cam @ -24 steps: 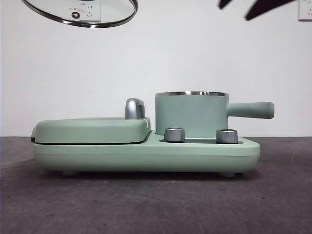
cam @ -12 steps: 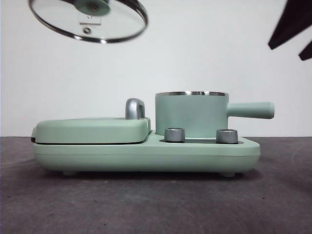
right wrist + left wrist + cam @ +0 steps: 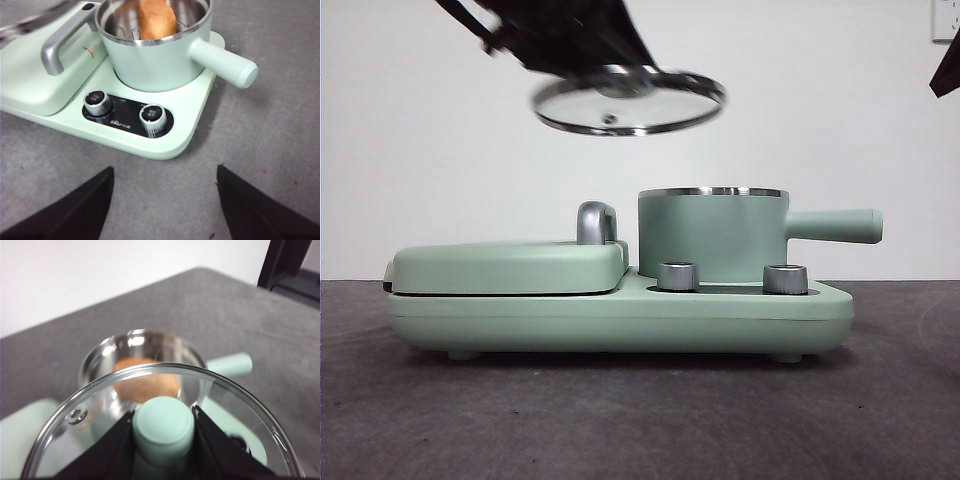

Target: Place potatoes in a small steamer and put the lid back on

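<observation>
The mint-green steamer pot [image 3: 712,235] with steel rim and side handle stands on the green appliance base [image 3: 620,315]. The orange-brown potato [image 3: 156,18] lies inside it, also seen in the left wrist view [image 3: 145,380]. My left gripper [image 3: 163,427] is shut on the mint-green knob of the clear glass lid [image 3: 628,100] and holds it in the air, above and a little left of the pot. My right gripper [image 3: 165,200] is open and empty, above the table in front of the appliance; it shows as a black tip [image 3: 946,75] at the right edge of the front view.
The flat green griddle cover [image 3: 510,265] with a chrome handle [image 3: 597,222] lies shut left of the pot. Two steel dials [image 3: 678,276] sit on the base's front. Grey table [image 3: 640,420] all around.
The lid has moved right and down, from the top left corner toward the pot, with the left arm now in view. The right arm's tip has drawn off to the right edge.
</observation>
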